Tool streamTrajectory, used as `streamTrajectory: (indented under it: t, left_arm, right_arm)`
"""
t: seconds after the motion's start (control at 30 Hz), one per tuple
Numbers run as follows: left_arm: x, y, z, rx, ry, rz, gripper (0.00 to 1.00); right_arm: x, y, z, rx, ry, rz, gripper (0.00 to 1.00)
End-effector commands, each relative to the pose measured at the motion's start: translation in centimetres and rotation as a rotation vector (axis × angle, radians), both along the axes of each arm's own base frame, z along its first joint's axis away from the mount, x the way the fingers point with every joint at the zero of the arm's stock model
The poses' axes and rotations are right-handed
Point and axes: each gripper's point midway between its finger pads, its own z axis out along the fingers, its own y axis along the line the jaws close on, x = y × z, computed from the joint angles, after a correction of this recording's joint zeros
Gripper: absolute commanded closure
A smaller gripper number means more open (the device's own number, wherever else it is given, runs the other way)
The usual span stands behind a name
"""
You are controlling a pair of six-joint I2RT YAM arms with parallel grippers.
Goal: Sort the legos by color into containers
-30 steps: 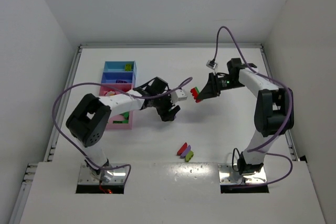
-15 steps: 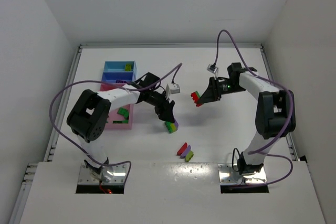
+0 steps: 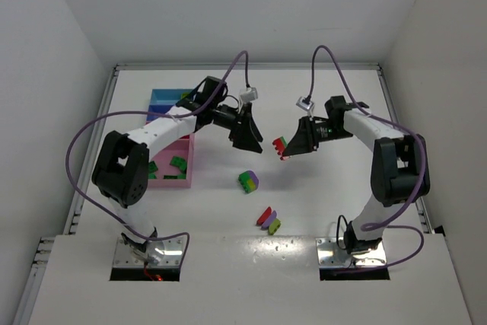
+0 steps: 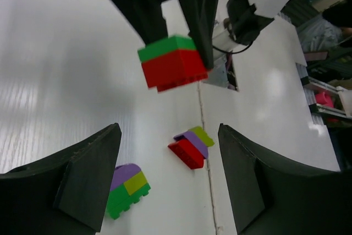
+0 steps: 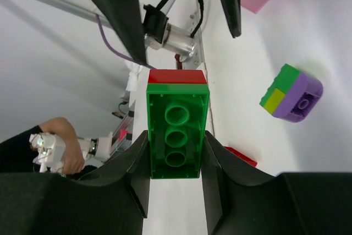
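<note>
My right gripper point(image 3: 286, 147) is shut on a green-and-red lego block point(image 3: 280, 143), held above the table; in the right wrist view the block point(image 5: 177, 130) sits between the fingers. My left gripper point(image 3: 249, 141) is open and empty, just left of that block, which shows ahead of its fingers point(image 4: 173, 61). A green, purple and yellow-green block point(image 3: 248, 181) lies on the table below both grippers. A red, purple and yellow-green block point(image 3: 268, 220) lies nearer the bases. The trays point(image 3: 163, 180) stand at the left, with green legos point(image 3: 179, 163) in the pink one.
The light blue tray point(image 3: 163, 95) at the back holds a yellow-green lego point(image 3: 185, 97). Purple cables arch over both arms. The table's raised edges run along the left, back and right. The arm bases stand at the near edge.
My left gripper let the green, purple and yellow-green block go onto the table, then rose and swung back toward the right gripper. The right gripper shifted slightly toward the bases with its block.
</note>
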Motion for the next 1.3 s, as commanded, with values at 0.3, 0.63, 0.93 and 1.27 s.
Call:
streamTrajectory:
  t: [0.3, 0.63, 0.93, 1.27]
  left_arm:
    - [-1.4, -1.8, 4.7, -0.128, 0.034, -0.146, 0.25]
    - [-1.5, -2.6, 4.0, -0.111, 0.048, -0.146, 0.32]
    - [-2.1, -3.1, 4.1, -0.110, 0.069, -0.168, 0.43]
    - [-2.8, -3.6, 3.8, -0.099, 0.095, -0.183, 0.88]
  right_arm:
    - [-0.7, 2.3, 3.8, 0.118, -0.173, 0.093, 1.00]
    - [-0.7, 3.2, 3.9, 0.062, -0.243, 0.139, 1.00]
    - [-0.7, 3.4, 3.3, 0.006, -0.270, 0.159, 1.00]
    - [-0.1, 3.4, 3.2, -0.009, -0.291, 0.159, 0.99]
